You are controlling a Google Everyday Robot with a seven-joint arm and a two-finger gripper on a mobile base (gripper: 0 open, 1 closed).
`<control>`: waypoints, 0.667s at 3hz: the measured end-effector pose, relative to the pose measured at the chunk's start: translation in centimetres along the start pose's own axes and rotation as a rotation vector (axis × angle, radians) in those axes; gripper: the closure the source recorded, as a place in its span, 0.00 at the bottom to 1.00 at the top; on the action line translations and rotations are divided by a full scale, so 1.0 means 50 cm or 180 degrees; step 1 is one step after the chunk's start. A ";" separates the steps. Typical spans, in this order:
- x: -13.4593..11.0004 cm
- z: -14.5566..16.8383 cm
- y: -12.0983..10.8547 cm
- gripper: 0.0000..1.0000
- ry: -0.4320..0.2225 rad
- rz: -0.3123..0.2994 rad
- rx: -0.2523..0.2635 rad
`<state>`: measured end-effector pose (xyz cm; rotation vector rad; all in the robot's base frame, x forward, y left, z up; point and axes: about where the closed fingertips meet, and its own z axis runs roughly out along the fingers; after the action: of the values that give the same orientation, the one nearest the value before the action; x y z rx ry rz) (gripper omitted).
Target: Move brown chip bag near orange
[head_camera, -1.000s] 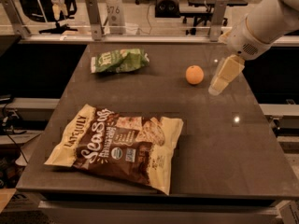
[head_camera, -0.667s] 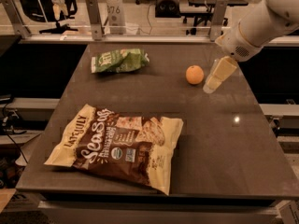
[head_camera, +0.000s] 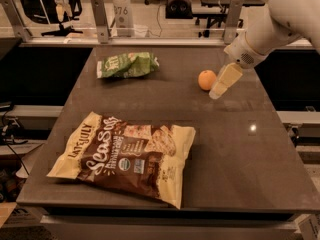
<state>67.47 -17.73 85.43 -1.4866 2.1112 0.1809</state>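
Dark grey surface is filling most of the view, running from the near edge up to a rail with metal posts at the back. White robot arm is coming in from the top right corner, angling down and to the left over the right back part of the surface.

Brown chip bag is lying flat at the front left of the surface, printed side up, cream-yellow edges showing, its lower right corner reaching close to the front edge. It is sitting well apart from the orange, which is back and to the right of it.

Green chip bag is lying crumpled at the back left, well apart from the brown bag and well to the left of the orange.

Hand is hanging at the end of the arm, cream coloured, tilted down-left, just beside the orange on its right side; touching or not, cannot tell. Spread or pressed together, cannot tell either. It is holding nothing visible.

Orange is sitting on the surface at the back, right of centre, between the green bag and the hand.
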 end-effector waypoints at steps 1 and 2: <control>-0.011 0.025 -0.003 0.00 -0.0046 0.0057 -0.0032; -0.017 0.044 -0.002 0.15 -0.0076 0.0098 -0.0064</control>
<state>68.54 -16.15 84.02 -1.4571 2.1201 0.2307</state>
